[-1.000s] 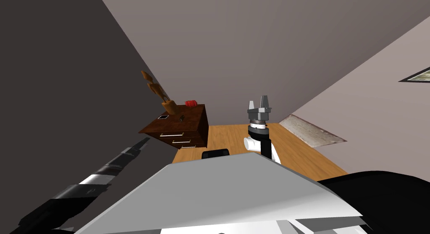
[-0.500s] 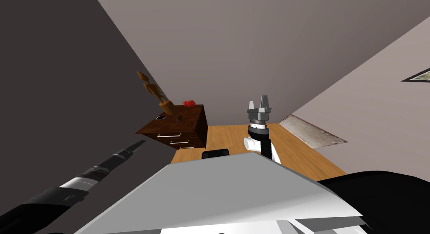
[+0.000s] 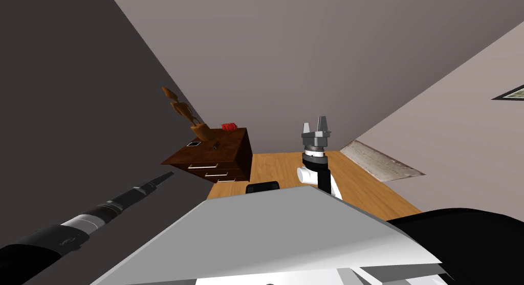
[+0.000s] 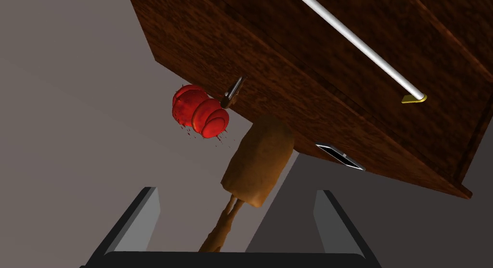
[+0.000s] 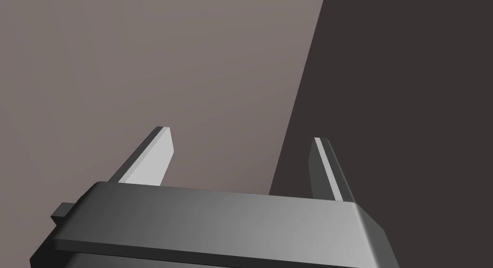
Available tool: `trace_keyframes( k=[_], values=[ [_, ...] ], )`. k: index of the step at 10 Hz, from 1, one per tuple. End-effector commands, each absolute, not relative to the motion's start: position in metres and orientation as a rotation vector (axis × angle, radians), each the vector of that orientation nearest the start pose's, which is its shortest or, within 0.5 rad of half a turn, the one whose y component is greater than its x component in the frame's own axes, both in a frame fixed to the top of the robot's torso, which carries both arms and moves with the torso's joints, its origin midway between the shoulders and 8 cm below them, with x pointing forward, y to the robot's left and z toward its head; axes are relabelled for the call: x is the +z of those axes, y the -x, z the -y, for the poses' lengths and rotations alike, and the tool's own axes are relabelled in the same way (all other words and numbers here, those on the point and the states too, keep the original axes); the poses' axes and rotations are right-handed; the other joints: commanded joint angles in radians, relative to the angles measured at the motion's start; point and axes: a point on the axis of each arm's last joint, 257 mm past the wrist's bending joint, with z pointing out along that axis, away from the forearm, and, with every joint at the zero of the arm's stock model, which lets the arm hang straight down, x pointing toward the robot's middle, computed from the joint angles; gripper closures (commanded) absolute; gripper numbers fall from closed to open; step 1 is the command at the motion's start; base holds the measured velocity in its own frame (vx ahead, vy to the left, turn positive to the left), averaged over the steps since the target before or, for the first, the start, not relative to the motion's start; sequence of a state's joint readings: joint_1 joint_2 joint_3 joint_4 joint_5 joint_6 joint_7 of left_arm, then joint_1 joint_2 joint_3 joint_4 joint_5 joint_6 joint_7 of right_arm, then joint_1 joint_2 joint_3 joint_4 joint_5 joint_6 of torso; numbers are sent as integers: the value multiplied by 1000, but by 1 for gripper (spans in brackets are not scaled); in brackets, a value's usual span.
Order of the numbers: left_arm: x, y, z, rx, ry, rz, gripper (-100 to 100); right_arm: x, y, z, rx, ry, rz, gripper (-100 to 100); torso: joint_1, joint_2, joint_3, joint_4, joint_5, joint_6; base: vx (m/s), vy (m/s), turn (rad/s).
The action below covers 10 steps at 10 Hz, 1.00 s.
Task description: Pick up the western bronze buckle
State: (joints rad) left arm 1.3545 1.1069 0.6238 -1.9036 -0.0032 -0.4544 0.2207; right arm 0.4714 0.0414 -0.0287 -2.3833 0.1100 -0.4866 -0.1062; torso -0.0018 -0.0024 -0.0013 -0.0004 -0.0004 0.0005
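Lying on brown dresser (image 3: 233,141): dark buckle (image 3: 216,145)

The dresser (image 4: 269,48) was dark, reddish-brown wood with strong grain and a soft sheen; its drawer handle (image 4: 356,41) was a smooth, bright metal bar with brass-coloured ends; the figurine (image 4: 260,164) looked brown, matt and faintly mottled; the red ornament (image 4: 200,111) was glossy; the buckle (image 4: 234,91) showed dull, dark metal; the floor (image 3: 286,167) was pale, smooth wood.
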Motion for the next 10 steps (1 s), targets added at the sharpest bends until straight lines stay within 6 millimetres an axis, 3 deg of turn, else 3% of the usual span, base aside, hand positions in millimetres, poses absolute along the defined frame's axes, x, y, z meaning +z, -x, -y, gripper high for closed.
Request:
trace_keyframes(
  k=[1, 2, 3, 4, 5, 7, 10],
  values=[
    [-158, -231, -561, -336, 513, -2021, -100, 75, -325, 272, 1331, -561, -537, 0, 0, 0, 0, 0, 0, 0, 33, -41, -1],
    [-160, -236, -556, -344, 489, -2042, -100, 75, -325, 272, 1331, -562, -537, 0, 0, 0, 0, 0, 0, 0, 40, -47, 7],
    [-160, -232, -573, -294, 496, -2074, -100, 75, -325, 272, 1331, -562, -537, 0, -1, -1, -1, 0, 0, 0, 66, -67, 3],
    [-162, -236, -568, -302, 473, -2097, -100, 75, -325, 272, 1331, -562, -537, 0, -2, -2, -1, 0, 0, 0, 52, -51, 11],
    [-162, -232, -583, -254, 479, -2129, -100, 75, -325, 272, 1331, -561, -537, 0, -1, -2, -1, -1, 0, 0, 54, -48, 1],
    [-165, -241, -576, -268, 444, -2155, -100, 75, -325, 272, 1331, -561, -537, 0, 0, -2, -1, -1, 0, 0, 42, -27, 3],
    [-171, -243, -595, -196, 419, -2240, -100, 75, -325, 272, 1331, -561, -537, 0, 0, -2, -1, 0, 0, 0, 52, -33, 5]
  ],
)
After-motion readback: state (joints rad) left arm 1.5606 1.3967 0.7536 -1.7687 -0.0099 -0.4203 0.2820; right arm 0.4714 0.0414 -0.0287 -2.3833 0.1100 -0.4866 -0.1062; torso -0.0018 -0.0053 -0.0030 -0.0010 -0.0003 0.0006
